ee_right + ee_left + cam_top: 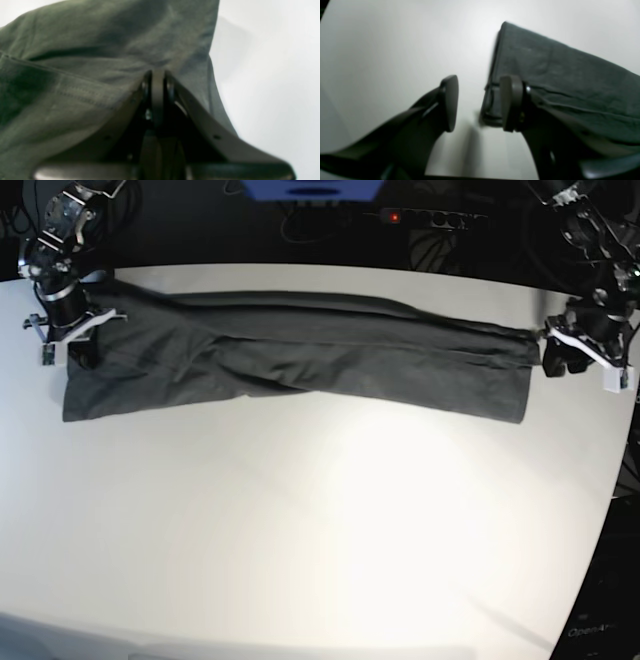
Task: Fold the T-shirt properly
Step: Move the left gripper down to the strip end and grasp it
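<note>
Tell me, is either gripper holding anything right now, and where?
The right gripper is shut on the T-shirt, pinching fabric at its end. The left gripper is open beside the other end, holding nothing.

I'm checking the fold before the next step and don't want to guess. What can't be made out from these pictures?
- Right wrist view: the right gripper is shut on the T-shirt, but which part it pinches is blurred and fills the frame.
- Left wrist view: the left gripper is open; the shirt's corner is hidden behind one finger.
- Base view: the layers and sleeves inside the fold are hidden by the top fabric.
</note>
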Robot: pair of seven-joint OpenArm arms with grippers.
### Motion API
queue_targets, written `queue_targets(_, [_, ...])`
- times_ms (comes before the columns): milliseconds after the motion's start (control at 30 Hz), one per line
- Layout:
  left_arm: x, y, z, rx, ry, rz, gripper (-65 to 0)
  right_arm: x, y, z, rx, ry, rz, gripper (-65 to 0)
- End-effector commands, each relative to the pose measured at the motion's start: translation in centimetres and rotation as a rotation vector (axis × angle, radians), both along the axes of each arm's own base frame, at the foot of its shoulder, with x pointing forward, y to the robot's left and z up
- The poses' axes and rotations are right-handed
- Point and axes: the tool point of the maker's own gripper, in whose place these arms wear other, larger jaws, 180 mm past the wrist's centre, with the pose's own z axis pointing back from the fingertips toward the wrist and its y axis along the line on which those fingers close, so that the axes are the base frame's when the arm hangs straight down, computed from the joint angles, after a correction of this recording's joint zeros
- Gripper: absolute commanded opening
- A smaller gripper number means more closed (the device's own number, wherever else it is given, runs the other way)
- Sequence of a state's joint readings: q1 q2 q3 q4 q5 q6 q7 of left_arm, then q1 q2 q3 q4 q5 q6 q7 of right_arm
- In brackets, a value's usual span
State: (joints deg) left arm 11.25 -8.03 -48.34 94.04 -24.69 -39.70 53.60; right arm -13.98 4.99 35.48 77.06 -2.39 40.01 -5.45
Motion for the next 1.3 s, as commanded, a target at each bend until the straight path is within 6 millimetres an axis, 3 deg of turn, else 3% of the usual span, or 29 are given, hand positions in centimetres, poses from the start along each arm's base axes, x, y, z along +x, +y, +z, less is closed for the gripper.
queue_targets(0, [1.6, 1.1, 1.9, 0.023, -0.069, -0.007, -38.0, -1.3, -0.4, -1.1, -0.027, 0.085, 0.009, -64.3])
queue_targets(167, [2.8, 3.1, -0.1, -0.027, 0.017, 0.008, -38.0, -1.3, -0.4, -1.2, -0.027, 0.086, 0.009, -64.3])
queue_targets(333, [3.8, 4.0, -0.7, -0.037, 0.093, -0.016, -37.1, -1.6, -0.3, -1.6, -0.020, 0.098, 0.007, -64.4])
queue_targets(533, [4.9, 3.2, -0.7, 0.048, 0.219, -0.177, -24.5, -2.0, -0.2, -2.4, -0.001, 0.117, 0.001, -64.4])
queue_targets(733, [5.4, 3.2, -0.2, 0.116, 0.351, -0.262, -24.6, -1.9, -0.2, -2.4, -0.001, 0.116, 0.001, -64.4])
queue_targets(967, [4.1, 4.4, -2.1, 0.093, 0.517, -0.277, -33.4, -1.8, -0.2, -2.4, -0.001, 0.114, 0.001, -64.4])
queue_targets(1100, [3.2, 4.1, -3.8, 0.095, 0.610, -0.330, -33.6, -1.8, -0.3, -2.3, -0.002, 0.114, 0.002, -64.4])
queue_targets(1267, [3.1, 3.7, -4.0, 0.077, 0.609, -0.332, -33.5, -2.0, -0.3, -2.4, -0.003, 0.120, 0.002, -64.4])
